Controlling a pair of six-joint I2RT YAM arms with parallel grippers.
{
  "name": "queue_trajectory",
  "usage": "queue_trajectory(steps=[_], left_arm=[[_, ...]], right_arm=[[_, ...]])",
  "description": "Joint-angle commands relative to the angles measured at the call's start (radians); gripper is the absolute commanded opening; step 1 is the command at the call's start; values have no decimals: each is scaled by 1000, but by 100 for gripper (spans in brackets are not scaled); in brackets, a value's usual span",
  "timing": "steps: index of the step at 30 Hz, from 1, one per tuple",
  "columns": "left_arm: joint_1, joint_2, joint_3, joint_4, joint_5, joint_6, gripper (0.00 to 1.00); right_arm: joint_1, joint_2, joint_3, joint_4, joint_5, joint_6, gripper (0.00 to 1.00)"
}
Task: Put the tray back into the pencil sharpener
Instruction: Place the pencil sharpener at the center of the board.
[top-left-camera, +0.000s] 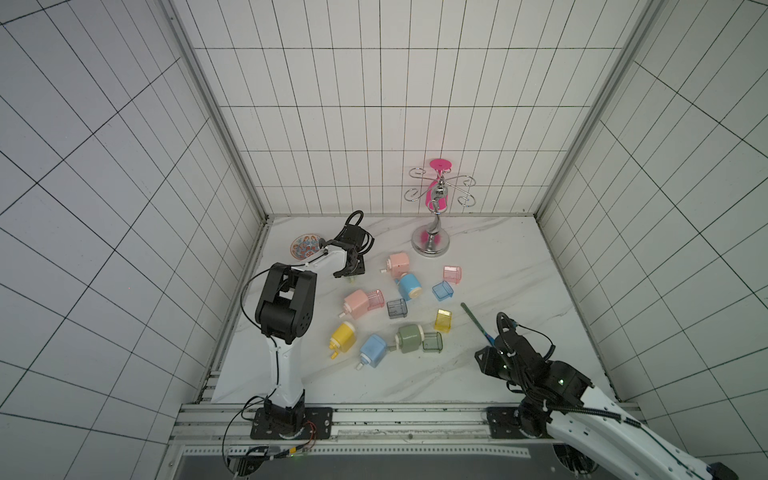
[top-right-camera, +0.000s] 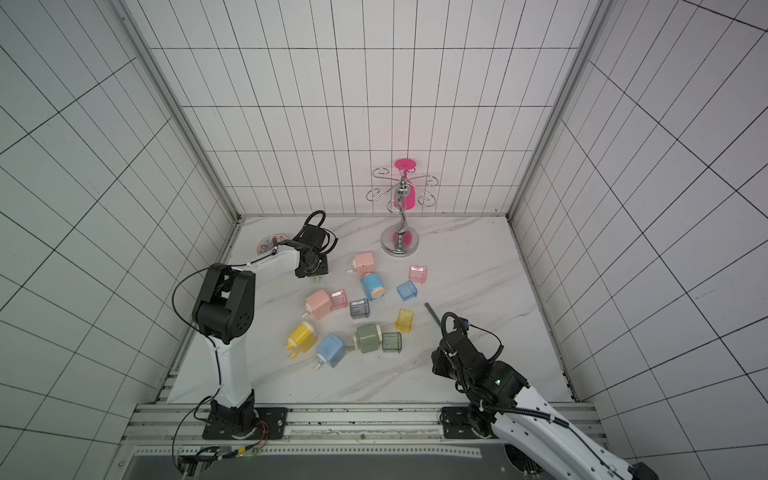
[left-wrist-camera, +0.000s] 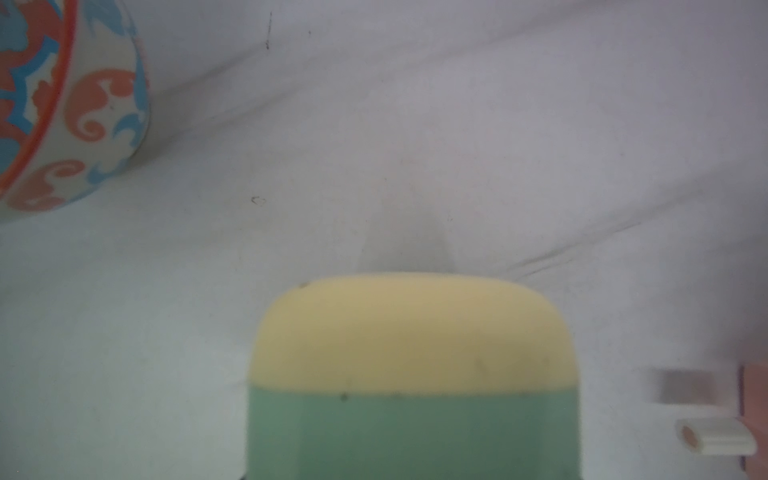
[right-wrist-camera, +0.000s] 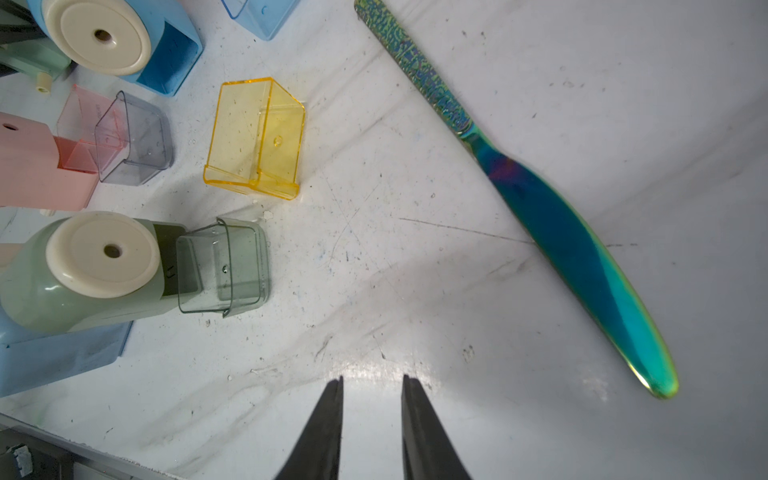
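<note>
White links, black joints

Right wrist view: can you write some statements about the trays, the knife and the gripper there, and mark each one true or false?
1. The yellow tray lies loose on the table, in no sharpener. True.
2. The right gripper holds the knife. False: its jaws stand open and empty; the knife lies on the table.
3. The green tray is pushed fully into the green sharpener. False: most of it sticks out.
4. The blue sharpener has an empty slot. True.
</note>
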Motion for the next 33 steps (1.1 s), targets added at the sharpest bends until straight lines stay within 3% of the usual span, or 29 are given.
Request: queue_trajectory(steps=[1, 15, 22, 28, 33], left_arm=[[6, 11, 10, 77, -19, 26, 9], [15, 38, -18, 112, -25, 35, 63], [20, 44, -15, 103, -13, 42, 72], [22, -17, -29, 123, -26, 86, 93], [22, -132, -64, 152, -40, 142, 95]], right_arm=[[-12, 0, -3, -26, 0, 6, 28], [-12, -4, -3, -26, -2, 1, 28], [-14, -2, 5, -27, 0, -3, 28], [-14, 2, 8, -26, -1, -11, 29], [-13, 1, 8, -27, -2, -13, 30]])
